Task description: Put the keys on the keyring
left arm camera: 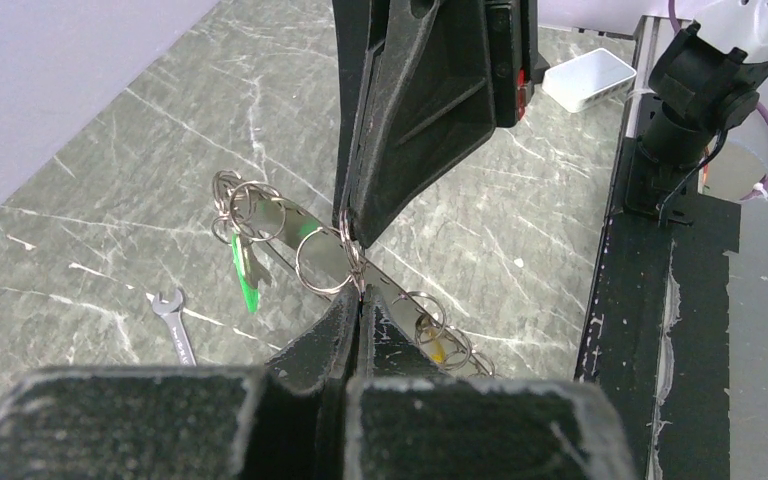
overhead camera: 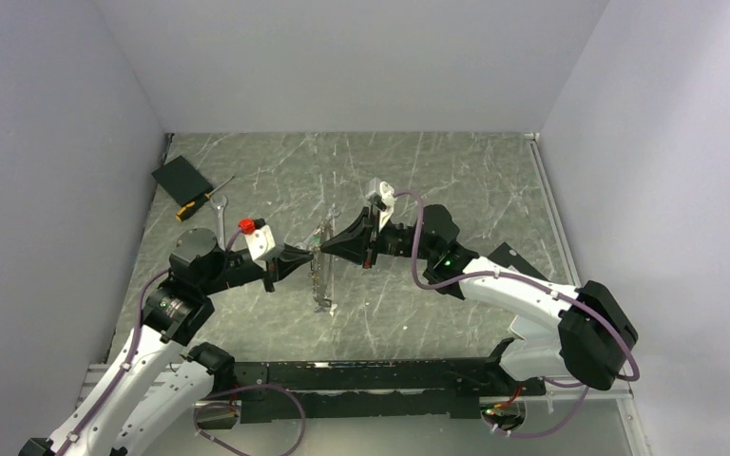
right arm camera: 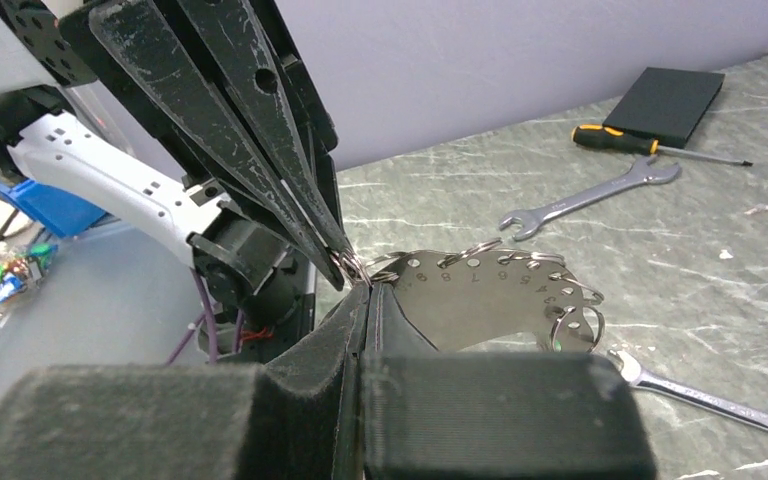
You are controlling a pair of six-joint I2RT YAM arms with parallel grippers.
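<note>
The keyring (left arm camera: 400,300) is a silvery curved plate with numbered holes (right arm camera: 480,295) that carries several split rings. It hangs on edge above the table (overhead camera: 321,271). From its rings hang a green key (left arm camera: 248,280) and a yellow key (left arm camera: 438,350). My left gripper (left arm camera: 358,293) and right gripper (right arm camera: 365,290) meet tip to tip at one ring (left arm camera: 322,258) on the plate's edge. Both are shut and pinch the ring wire. In the top view the left gripper (overhead camera: 310,253) comes from the left and the right gripper (overhead camera: 325,247) from the right.
Two silver spanners lie on the table, one (right arm camera: 585,195) near a yellow-handled screwdriver (right arm camera: 650,145) and a black pad (right arm camera: 675,100), the other (right arm camera: 710,400) just past the plate. A white box (left arm camera: 588,78) sits by the black base rail (left arm camera: 660,300).
</note>
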